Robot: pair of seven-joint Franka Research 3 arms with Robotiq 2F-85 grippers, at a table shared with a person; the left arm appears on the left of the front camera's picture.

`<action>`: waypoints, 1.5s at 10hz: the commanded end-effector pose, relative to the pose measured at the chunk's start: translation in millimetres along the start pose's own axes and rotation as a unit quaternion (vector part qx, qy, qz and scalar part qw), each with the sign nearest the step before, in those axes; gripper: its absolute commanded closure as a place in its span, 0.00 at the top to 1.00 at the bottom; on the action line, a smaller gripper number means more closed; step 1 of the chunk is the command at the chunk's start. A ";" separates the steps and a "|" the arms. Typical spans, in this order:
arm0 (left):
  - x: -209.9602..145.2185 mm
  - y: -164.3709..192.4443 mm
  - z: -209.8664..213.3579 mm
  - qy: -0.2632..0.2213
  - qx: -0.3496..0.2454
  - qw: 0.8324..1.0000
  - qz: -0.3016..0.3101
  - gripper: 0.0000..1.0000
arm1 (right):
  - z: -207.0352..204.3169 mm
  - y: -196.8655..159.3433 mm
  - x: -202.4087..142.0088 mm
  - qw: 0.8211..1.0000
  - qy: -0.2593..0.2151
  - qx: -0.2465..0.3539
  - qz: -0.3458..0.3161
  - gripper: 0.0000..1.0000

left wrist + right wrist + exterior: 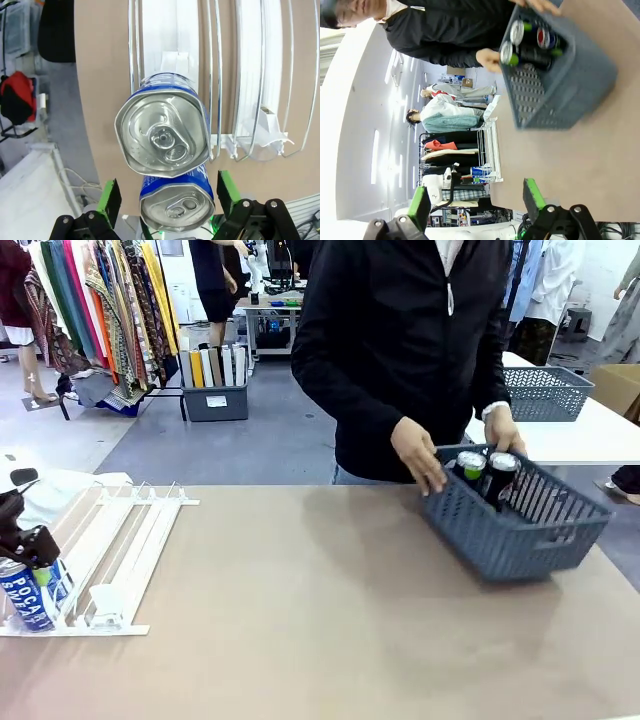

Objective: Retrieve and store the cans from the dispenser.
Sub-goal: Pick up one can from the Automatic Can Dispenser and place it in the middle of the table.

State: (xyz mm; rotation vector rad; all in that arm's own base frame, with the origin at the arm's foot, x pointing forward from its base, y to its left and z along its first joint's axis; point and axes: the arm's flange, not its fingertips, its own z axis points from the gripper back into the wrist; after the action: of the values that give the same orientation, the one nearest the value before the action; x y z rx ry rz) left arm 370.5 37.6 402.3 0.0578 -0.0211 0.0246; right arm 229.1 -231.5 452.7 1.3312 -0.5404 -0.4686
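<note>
The white wire dispenser (130, 530) lies at the table's left, with two blue Pocari Sweat cans (25, 595) at its low end. My left gripper (25, 540) hangs just over them. In the left wrist view one blue can (177, 202) stands between my open green pads (111, 200), and a second blue can (162, 132) sits just behind it in the same lane of the dispenser (250, 75). My right gripper (476, 205) is open with nothing in it, some way from the basket (555, 95). Black cans (485, 470) with green bands stand inside that basket.
A person at the far side holds the grey-blue mesh basket (520, 530) with both hands (420, 455) at the table's right. Bare brown tabletop (300, 610) spreads between dispenser and basket. Another basket (545, 390) sits on a white table behind.
</note>
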 end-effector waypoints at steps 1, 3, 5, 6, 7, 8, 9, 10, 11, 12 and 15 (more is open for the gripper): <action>0.2 1.5 -0.3 0.000 -0.011 1.000 0.011 1.00 | 3.1 0.3 -2.8 1.000 0.008 -0.004 0.006 1.00; 0.9 0.3 -1.7 -0.009 -0.016 1.000 0.009 0.62 | 3.1 0.3 -2.8 1.000 0.008 -0.004 0.006 1.00; 1.4 0.1 -2.2 -0.013 -0.017 1.000 0.006 0.00 | 3.1 0.3 -2.8 1.000 0.008 -0.004 0.006 1.00; 2.2 0.2 -2.2 -0.013 -0.015 1.000 0.006 0.00 | 3.1 0.3 -2.8 1.000 0.008 -0.004 0.006 1.00; 2.6 -0.2 -2.3 -0.015 -0.016 1.000 0.006 0.00 | 3.1 0.3 -2.8 1.000 0.008 -0.004 0.006 1.00; 2.0 -0.2 -2.2 -0.016 -0.018 1.000 0.007 0.00 | 3.1 0.3 -2.8 1.000 0.008 -0.004 0.006 1.00; 2.1 -0.3 -1.3 -0.019 -0.018 1.000 0.008 0.00 | 3.1 0.3 -2.8 1.000 0.008 -0.004 0.006 1.00; 0.5 -0.7 2.8 -0.025 -0.018 0.999 0.011 0.00 | 3.1 0.3 -2.8 1.000 0.008 -0.004 0.006 1.00; -2.2 -2.4 10.5 -0.036 -0.020 0.999 0.008 0.00 | 3.1 0.3 -2.8 1.000 0.008 -0.004 0.006 1.00; -7.8 -2.6 24.7 -0.050 -0.023 0.998 0.009 0.00 | 3.1 0.3 -2.8 1.000 0.008 -0.004 0.006 1.00; -46.5 10.3 105.9 -0.097 -0.042 0.994 0.000 0.00 | 3.1 0.3 -2.8 1.000 0.008 -0.004 0.006 1.00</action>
State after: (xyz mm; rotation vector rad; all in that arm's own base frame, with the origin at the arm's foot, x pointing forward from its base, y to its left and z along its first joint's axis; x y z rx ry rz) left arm 340.1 35.5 475.1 0.0140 -0.1583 0.0403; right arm 229.2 -231.4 452.6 1.3311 -0.5398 -0.4685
